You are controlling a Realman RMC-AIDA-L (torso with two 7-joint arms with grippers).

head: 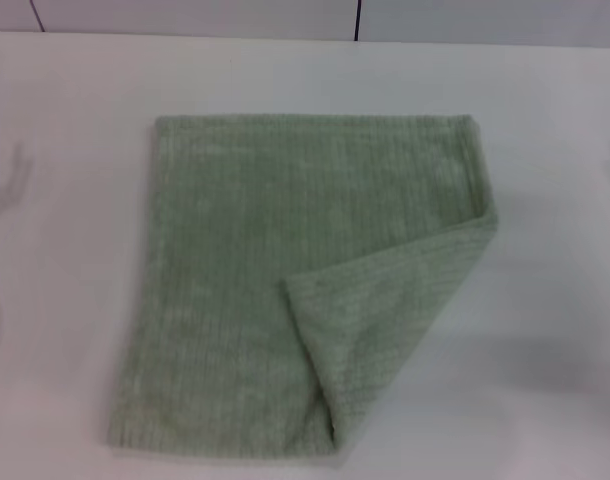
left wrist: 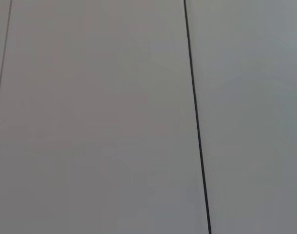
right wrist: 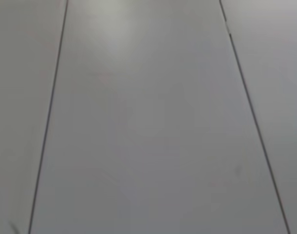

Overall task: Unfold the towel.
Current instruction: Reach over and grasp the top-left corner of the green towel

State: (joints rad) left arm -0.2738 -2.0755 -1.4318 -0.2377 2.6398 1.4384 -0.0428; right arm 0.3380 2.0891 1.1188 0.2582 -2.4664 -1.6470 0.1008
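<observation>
The towel (head: 255, 290), a pale sage-green ribbed terry cloth, lies flat on the white table (head: 65, 120) in the middle of the head view. Its near right corner is folded over onto the cloth, making a triangular flap (head: 390, 320) whose tip points toward the towel's middle. Neither gripper shows in any view. Both wrist views show only plain grey panels with dark seams, and no towel.
The white table reaches all around the towel. Grey wall panels (head: 185, 15) with a dark seam (head: 358, 18) stand behind the table's far edge. Faint shadows lie at the table's left (head: 5, 200) and right sides.
</observation>
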